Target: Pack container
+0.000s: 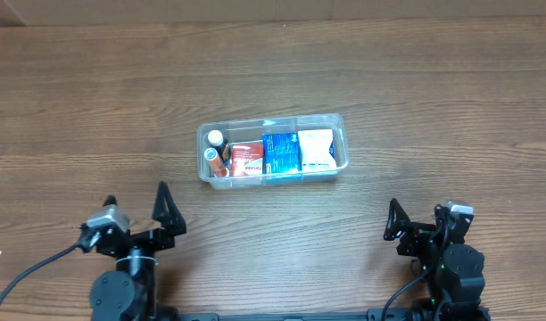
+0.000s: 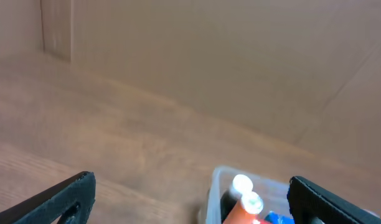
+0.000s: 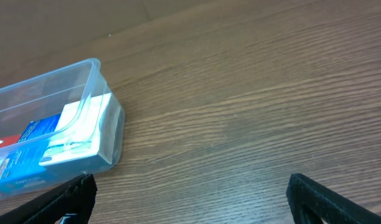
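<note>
The clear plastic container (image 1: 337, 127) sits at the table's middle. It holds a white-capped tube and an orange tube (image 1: 221, 159) at its left end, then a red box (image 1: 247, 160), a blue box (image 1: 280, 152) and a white box (image 1: 316, 149). My left gripper (image 1: 135, 223) is open and empty at the near left, well short of the container. My right gripper (image 1: 422, 227) is open and empty at the near right. The left wrist view shows the container's left end (image 2: 215, 186) with the tubes (image 2: 248, 202). The right wrist view shows its right end (image 3: 94, 68) with the white box (image 3: 78, 134).
The wooden table (image 1: 95, 107) spreads around the container. A cardboard wall (image 2: 209, 56) stands behind the table in the left wrist view. Black cables trail from both grippers at the near edge.
</note>
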